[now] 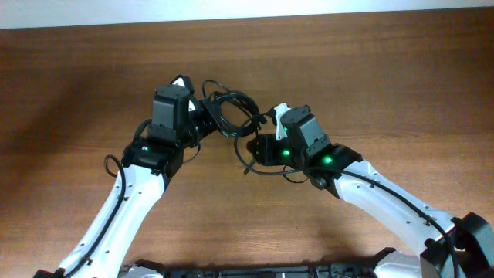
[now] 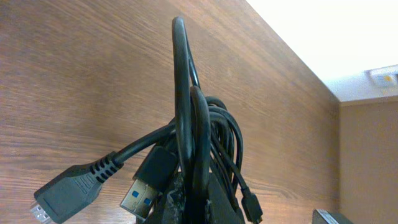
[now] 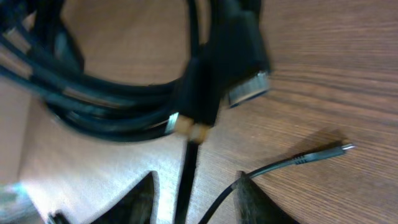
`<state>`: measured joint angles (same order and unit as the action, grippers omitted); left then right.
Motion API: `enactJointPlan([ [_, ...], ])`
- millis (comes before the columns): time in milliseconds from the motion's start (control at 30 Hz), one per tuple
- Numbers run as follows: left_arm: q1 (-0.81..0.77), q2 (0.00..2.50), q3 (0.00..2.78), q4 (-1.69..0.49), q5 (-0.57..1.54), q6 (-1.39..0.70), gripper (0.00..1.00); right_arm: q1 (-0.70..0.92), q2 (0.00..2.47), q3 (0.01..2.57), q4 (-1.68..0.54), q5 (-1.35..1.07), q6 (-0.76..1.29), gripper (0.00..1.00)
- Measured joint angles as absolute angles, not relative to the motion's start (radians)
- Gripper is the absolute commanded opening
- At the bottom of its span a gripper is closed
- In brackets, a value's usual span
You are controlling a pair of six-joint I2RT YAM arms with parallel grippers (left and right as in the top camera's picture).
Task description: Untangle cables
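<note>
Knotted cables (image 1: 228, 112) bunch at upper centre over the wooden table (image 1: 386, 69), clamped by the left gripper (image 1: 203, 120); the right gripper (image 1: 258, 147) gapes around one cord. Both wrist views reveal a black USB plug (image 2: 138, 199).

the left arm (image 1: 127, 197) and right arm (image 1: 390, 193) have smooth white rounded link shells, black joints and black boxy wrist blocks. a thin black wire (image 1: 114, 166) loops out beside the left arm's elbow and runs along its white shell. two green lights (image 1: 327, 161) glow on the right arm's black block, and one fainter light on the left's. a small white piece (image 1: 183, 81) caps the left block's far end. the fingers (image 3: 140, 200) of the right gripper (image 3: 189, 202) look dark and wedge-shaped.
</note>
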<state>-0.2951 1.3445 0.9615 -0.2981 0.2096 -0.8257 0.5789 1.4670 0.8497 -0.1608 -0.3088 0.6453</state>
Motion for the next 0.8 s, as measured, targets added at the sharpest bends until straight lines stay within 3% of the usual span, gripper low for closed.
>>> enactJointPlan([
  [233, -0.295, 1.345, 0.962, -0.286, 0.239, -0.755, 0.0, 0.579, 1.467, 0.85, -0.168, -0.32, 0.639, 0.04],
  [600, -0.295, 1.345, 0.962, -0.296, 0.254, -0.384, 0.0, 0.402, 1.396, 0.848, -0.062, -0.852, 0.718, 0.04],
  [800, -0.299, 1.345, 0.962, -0.295, 0.392, -0.269, 0.0, 0.381, 1.396, 0.848, 0.067, -0.878, 0.802, 0.04],
])
